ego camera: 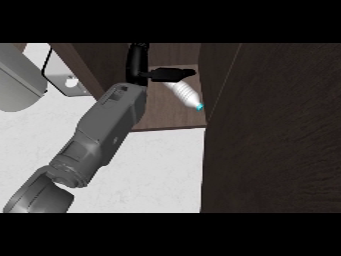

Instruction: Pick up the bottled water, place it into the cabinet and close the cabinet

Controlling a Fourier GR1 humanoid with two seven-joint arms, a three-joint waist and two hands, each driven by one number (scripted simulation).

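Black robot hand [152, 74] inside the cabinet [158, 119], fingers straight, just beside the tilted bottled water [184, 93].

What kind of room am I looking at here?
Most likely a kitchen: a pale stone-look counter, a dark wooden cabinet standing open, and a water bottle inside it by the robot hand.

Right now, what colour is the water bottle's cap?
The cap is light blue, in the head view.
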